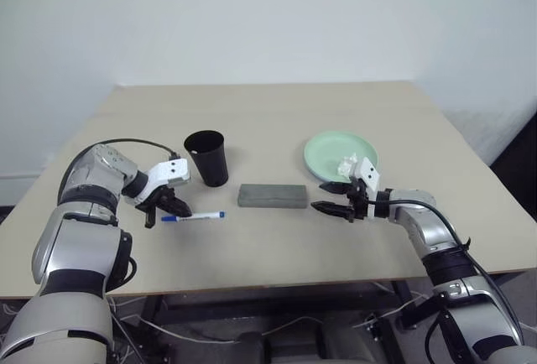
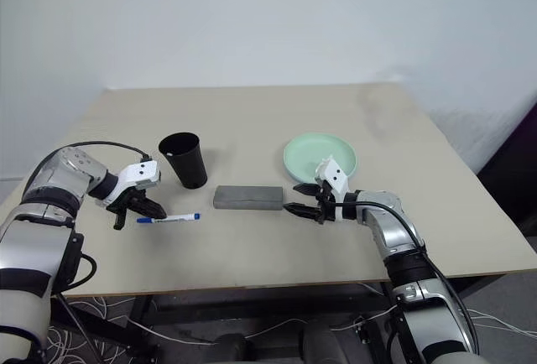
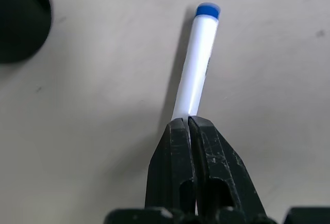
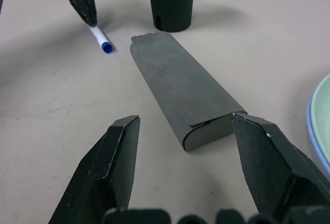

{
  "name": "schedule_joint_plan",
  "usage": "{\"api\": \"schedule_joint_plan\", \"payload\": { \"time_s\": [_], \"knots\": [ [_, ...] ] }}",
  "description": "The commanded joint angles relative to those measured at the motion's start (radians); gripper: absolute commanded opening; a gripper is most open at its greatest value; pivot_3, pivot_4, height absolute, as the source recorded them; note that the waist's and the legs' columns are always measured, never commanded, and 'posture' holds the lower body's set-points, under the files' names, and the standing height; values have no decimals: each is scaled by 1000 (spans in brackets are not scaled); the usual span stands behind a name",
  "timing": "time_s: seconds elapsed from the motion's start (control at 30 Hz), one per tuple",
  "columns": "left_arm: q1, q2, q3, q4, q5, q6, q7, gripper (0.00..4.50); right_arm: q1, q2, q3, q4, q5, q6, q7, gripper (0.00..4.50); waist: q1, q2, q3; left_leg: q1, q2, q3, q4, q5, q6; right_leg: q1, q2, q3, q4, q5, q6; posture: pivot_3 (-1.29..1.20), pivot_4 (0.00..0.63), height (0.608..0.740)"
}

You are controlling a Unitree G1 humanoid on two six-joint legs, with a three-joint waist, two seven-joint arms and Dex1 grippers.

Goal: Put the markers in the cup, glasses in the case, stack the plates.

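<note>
Marker (image 3: 195,64) pinched in left gripper (image 1: 172,205) jaws beside cup (image 1: 206,157).

table (image 1: 268,247): beige, flat | wad (image 1: 345,165): white, crumpled | wall (image 1: 268,20): white

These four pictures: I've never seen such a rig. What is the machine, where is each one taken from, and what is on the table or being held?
It is a humanoid robot with two arms, each ending in a two-fingered tool. Two pictures come from its head, looking down over a table; the other two from cameras on its wrists. On the table stand a black cup, a closed grey case and a green plate with a white wad. The left tool is shut on a marker. The right tool is open, empty, facing the case.
</note>
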Motion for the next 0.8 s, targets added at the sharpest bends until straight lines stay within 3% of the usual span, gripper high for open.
{"api": "schedule_joint_plan", "payload": {
  "time_s": [0.03, 0.2, 0.3, 0.4, 0.8],
  "knots": [
    [-5, 18, 16, -47, -25, -64, -32, 12, -30, 0, -12, -15, 16, -16, 5, 3094, 0, 0, 0, 0, 0, 0, 0, 0, 0, 0, 0, 0, 0, 0, 0, 0, 0, 737],
    [-4, 17, 4, -49, -8, -96, 14, 12, -36, 2, -8, -4, 12, -19, 8, 3094, 0, -1, 0, 0, 0, 0, 0, 0, 0, 0, 0, 0, 0, 0, 0, 0, 0, 737],
    [-3, 9, -1, -47, -2, -106, 32, 552, -43, 4, -6, 3, 11, -21, 9, 3094, 0, -1, 0, 0, 0, 0, 0, 0, 0, 0, 0, 0, 0, 0, 0, 0, 0, 737],
    [2, -4, -9, -52, -2, -119, 22, 1592, -48, 4, -6, 10, 10, -24, 10, 3094, 0, -1, 0, 0, 0, 0, 0, 0, 0, 0, 0, 0, 0, 0, 0, 0, 0, 737],
    [20, -34, -48, -64, 10, -137, -30, 1592, -42, 2, -5, 6, 10, -25, 3, 3094, 0, -1, 0, 0, 0, 0, 1, 0, 0, 0, 0, 0, 0, 0, 0, 0, 0, 737]
  ]
}}
